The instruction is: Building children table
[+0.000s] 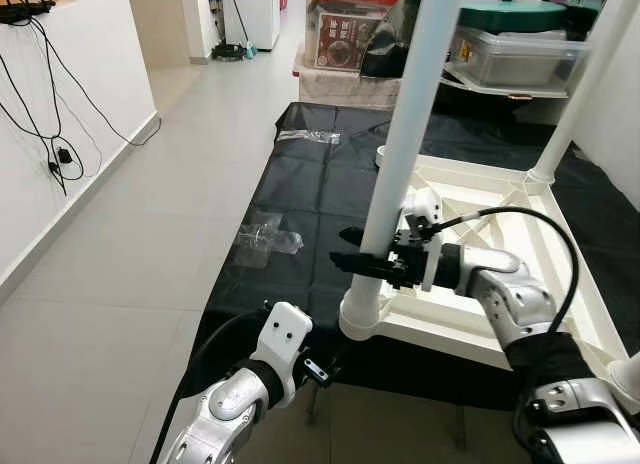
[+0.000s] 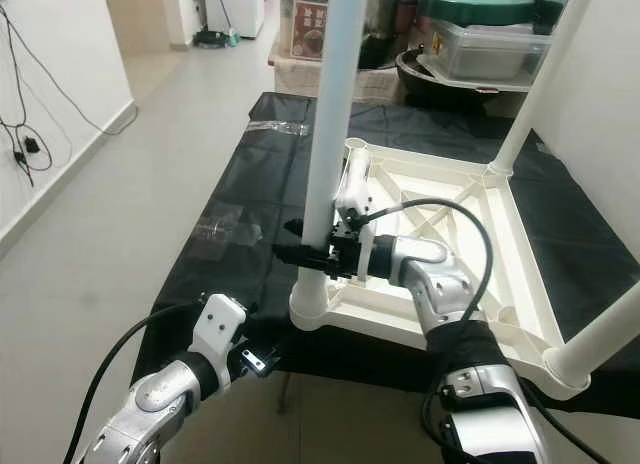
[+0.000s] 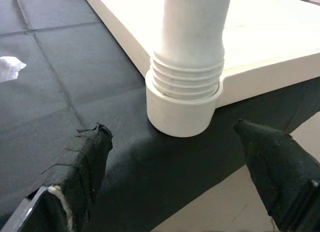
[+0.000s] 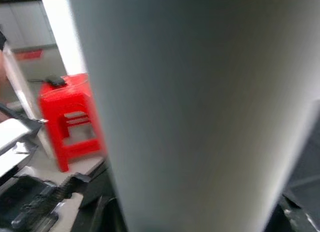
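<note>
The white tabletop (image 1: 560, 284) lies upside down on black sheeting (image 1: 300, 184). Three legs stand in corner sockets. The right gripper (image 1: 362, 261) clamps the near leg (image 1: 400, 154) at 6 o'clock, whose threads look not fully seated. The left gripper (image 3: 175, 157) is open below.

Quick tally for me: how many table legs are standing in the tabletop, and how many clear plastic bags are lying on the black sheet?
Table legs standing in the tabletop: 3 (near leg held by the right pincer, far leg, near-right leg)
Clear plastic bags on the black sheet: 2 ()
Total: 5
</note>
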Controlling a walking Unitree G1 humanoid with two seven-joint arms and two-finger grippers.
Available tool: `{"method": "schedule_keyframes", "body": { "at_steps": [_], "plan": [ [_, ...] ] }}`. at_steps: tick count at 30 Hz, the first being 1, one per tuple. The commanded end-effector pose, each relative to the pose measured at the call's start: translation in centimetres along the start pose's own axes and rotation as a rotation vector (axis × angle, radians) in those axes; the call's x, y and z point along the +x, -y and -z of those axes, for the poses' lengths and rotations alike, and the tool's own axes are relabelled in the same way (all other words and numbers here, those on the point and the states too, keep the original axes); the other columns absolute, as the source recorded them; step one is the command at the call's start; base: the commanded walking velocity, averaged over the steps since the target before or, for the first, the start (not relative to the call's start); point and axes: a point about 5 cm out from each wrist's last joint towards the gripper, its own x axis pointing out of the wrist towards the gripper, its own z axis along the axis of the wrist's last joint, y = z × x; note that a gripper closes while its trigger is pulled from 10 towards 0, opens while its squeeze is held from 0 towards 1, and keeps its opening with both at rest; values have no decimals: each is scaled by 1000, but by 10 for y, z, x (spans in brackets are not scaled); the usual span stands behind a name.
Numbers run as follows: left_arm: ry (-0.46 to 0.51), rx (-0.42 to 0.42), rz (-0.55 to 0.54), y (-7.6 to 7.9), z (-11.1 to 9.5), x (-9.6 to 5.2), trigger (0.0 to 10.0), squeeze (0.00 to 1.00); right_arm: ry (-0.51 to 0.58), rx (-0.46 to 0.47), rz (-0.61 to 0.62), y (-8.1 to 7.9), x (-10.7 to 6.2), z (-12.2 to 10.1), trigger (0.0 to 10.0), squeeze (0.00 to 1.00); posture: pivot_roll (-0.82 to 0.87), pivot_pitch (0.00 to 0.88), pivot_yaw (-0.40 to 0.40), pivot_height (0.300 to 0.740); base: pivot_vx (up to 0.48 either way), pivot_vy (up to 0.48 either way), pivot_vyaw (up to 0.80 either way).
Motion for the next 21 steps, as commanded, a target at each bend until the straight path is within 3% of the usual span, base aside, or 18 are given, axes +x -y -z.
{"method": "schedule_keyframes", "body": {
  "at_steps": [1, 3, 5, 7, 8, 9, 11, 12, 13, 15, 16, 17, 19, 20, 21],
  "plan": [
    [6, 8, 1, 0, 0, 2, 10000, 0, -16, 19, 25, 0, 2, 7, 0, 0, 202, 0, -87, 740, 0, 0, 0],
    [6, 8, 0, -1, 0, 2, 10000, 0, 0, 26, 69, 2, 1, 7, 0, 0, 199, 0, -84, 740, 0, 0, 0],
    [11, 11, 1, -1, 0, 3, 10000, 0, 38, 25, 314, 7, -8, 12, 0, 0, 185, 0, -76, 740, 0, 0, 0],
    [11, 11, 1, -1, 0, 3, 10000, 0, 38, 25, 314, 7, -8, 12, 0, 0, 185, 0, -76, 740, 0, 0, 0],
    [13, 13, 2, -1, 1, 3, 10000, 0, 50, 37, 506, 10, -17, 17, 0, 0, 180, 0, -73, 740, 0, 0, 0],
    [14, 14, 4, -1, 1, 3, 10000, 0, 8, 62, 778, 13, -29, 28, 0, 0, 174, 0, -63, 740, 0, 0, 0],
    [14, 14, 4, -1, 1, 3, 10000, 0, 8, 62, 778, 13, -29, 28, 0, 0, 174, 0, -63, 740, 0, 0, 0],
    [14, 15, 5, -2, 1, 3, 10000, 0, -30, 77, 956, 15, -39, 35, 0, 0, 167, 0, -58, 740, 0, 0, 0],
    [14, 15, 5, -2, 1, 3, 10000, 0, -30, 77, 956, 15, -39, 35, 0, 0, 167, 0, -58, 740, 0, 0, 0],
    [13, 15, 12, -2, 2, 4, 10000, 0, -26, 127, 1350, -7, -55, 50, 0, 0, 158, 0, -55, 740, 0, 0, 0],
    [11, 16, 16, -2, 2, 5, 10000, 0, -12, 157, 1449, -16, -59, 54, 0, 0, 158, 0, -55, 740, 0, 0, 0],
    [11, 16, 16, -2, 2, 5, 10000, 0, -12, 157, 1449, -16, -59, 54, 0, 0, 158, 0, -55, 740, 0, 0, 0],
    [12, 19, 19, -2, 2, 7, 10000, 0, 18, 230, 1584, -32, -51, 60, 0, 0, 162, 0, -53, 740, 0, 0, 0],
    [12, 19, 19, -2, 2, 7, 10000, 0, 18, 230, 1584, -32, -51, 60, 0, 0, 162, 0, -53, 740, 0, 0, 0],
    [14, 22, 18, -2, 2, 8, 10000, 0, 31, 263, 1665, -39, -43, 60, 0, 0, 164, 0, -55, 740, 0, 0, 0]
  ]
}}
